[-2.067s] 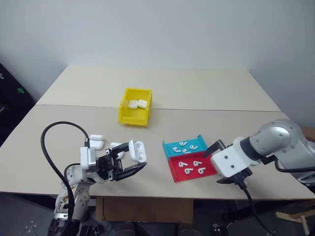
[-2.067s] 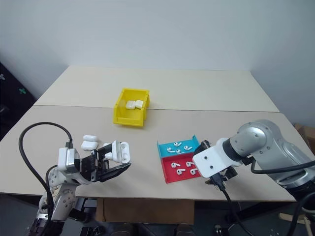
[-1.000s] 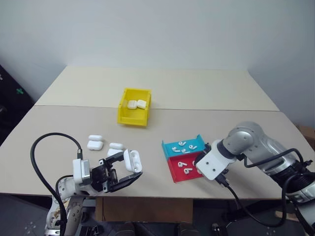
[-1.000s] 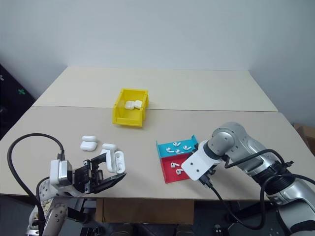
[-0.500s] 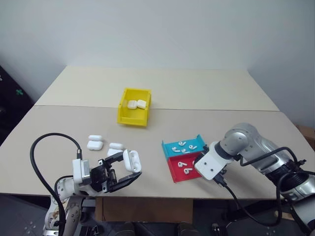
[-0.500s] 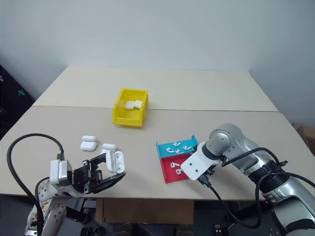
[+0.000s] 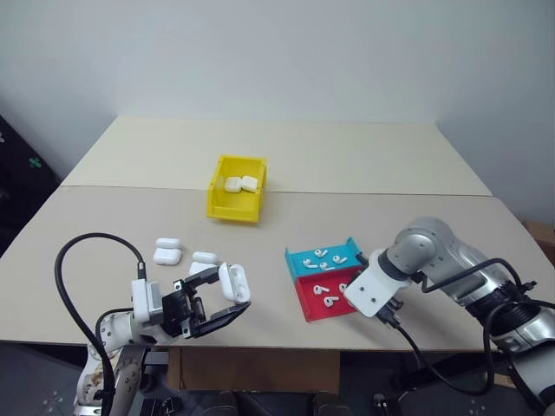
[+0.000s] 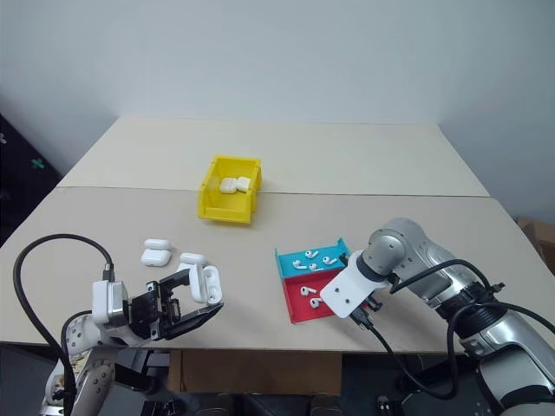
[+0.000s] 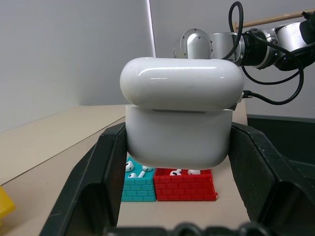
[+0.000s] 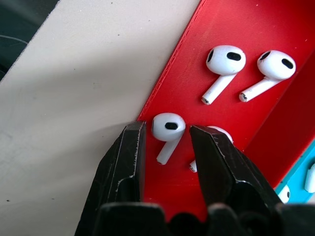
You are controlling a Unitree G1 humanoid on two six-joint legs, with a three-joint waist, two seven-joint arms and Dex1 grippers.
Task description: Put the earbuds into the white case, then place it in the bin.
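Observation:
My left gripper [image 9: 181, 147] is shut on the white case [image 9: 179, 128] and holds it above the table's near edge, lid raised; from the head camera the white case [image 7: 234, 282] shows left of the trays. My right gripper [image 10: 168, 130] points down into the red tray [image 10: 206, 29], open, with one finger on each side of an earbud [image 10: 167, 127] and a small gap on each side. Two more earbuds [image 10: 224, 56] lie further in the tray. The yellow bin [image 7: 232, 209] stands at mid table with two white cases [image 7: 237, 184] inside.
Two spare white cases [image 7: 167, 250] lie on the table just beyond my left hand. A blue tray [image 7: 299, 258] with several earbuds adjoins the red tray [image 7: 309, 306] on its far side. The right wrist's cable hangs over the table's near edge.
Since two seconds ago my right hand moved left onto the red tray, and my left hand with the case drew back toward the near edge. Both have held still over the last half second.

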